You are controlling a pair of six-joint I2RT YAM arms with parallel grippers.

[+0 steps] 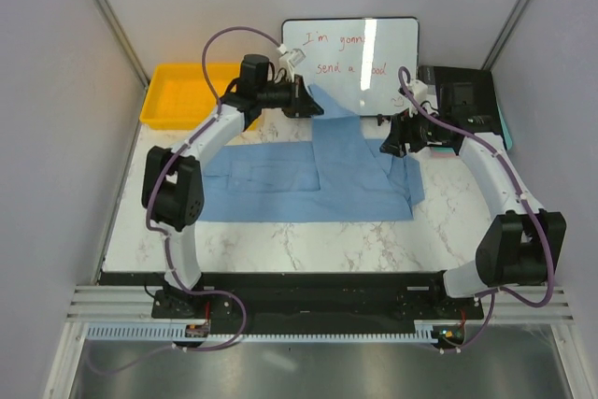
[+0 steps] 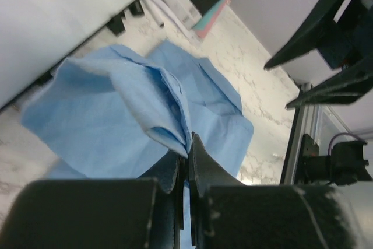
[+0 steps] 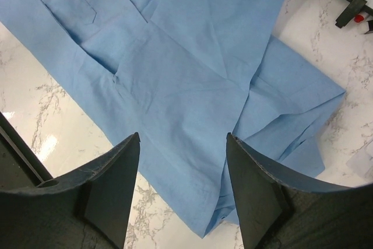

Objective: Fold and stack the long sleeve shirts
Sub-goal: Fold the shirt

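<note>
On the marble table (image 1: 280,245), seen from above, the shirt (image 1: 280,184) lies spread about the centre, its long side running from 9 o'clock to 3 o'clock; most of it is flat on the marble, with a folded layer over its right half and a strip of cloth rising from the middle toward 12 o'clock; at the top of that strip the left gripper (image 1: 306,102) is pinched tight on a gathered fold of the shirt, held off the table just in front of the whiteboard (image 1: 350,39); its wrist view shows the two fingers (image 2: 207,173) pressed together with blue cloth caught between them and draping away; the right gripper (image 1: 394,144) hangs over the shirt's right end, at about 2 o'clock from the cloth's middle; its jaws stand well apart and grasp nothing, with the shirt's layered, creased edge and bare marble beneath them; whether the tips touch the cloth cannot be told; the tray (image 1: 173,95) sits at the table's 10 o'clock corner, apart from the shirt; the whiteboard stands at 12 to 1 o'clock, red handwriting on it.
</note>
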